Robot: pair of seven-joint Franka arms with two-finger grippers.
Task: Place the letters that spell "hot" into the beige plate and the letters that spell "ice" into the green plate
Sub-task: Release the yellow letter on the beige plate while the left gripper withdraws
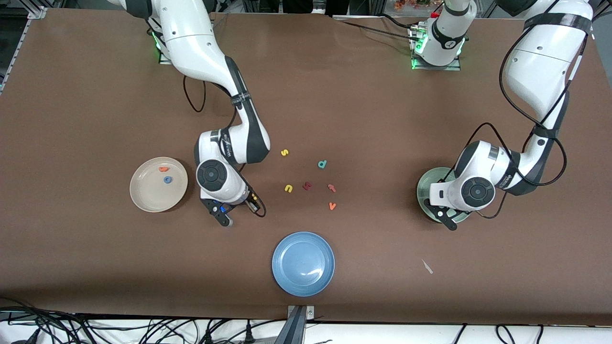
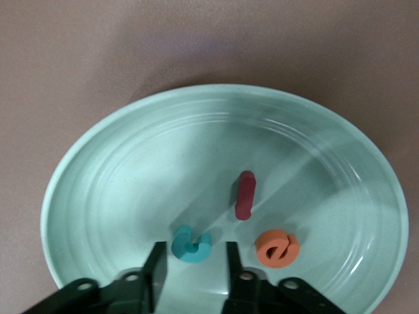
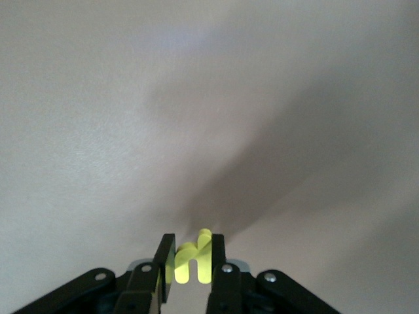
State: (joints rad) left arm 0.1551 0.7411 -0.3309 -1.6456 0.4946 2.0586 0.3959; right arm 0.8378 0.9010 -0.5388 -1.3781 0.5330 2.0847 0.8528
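Looking down from the front, the beige plate [image 1: 143,193] toward the right arm's end holds an orange "t" [image 1: 163,169] and blue "o" [image 1: 167,180]; the right gripper [image 1: 228,221] hangs beside it. The left gripper [image 1: 450,224] hangs over the green plate [image 1: 423,188].

Left wrist view: fingers parted around the teal "c" [image 2: 191,244], near the red "i" [image 2: 244,195] and orange "e" [image 2: 277,248].

Right wrist view: fingers clamp the yellow "h" [image 3: 193,260].

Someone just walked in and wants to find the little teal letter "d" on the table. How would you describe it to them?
Start at the blue plate near the front camera, then look farther away to the loose scatter of tiny foam letters mid-table. The teal d lies among the farthest of that scatter, toward the left arm's end. It is the only teal piece there; its neighbours are yellow, red or orange.
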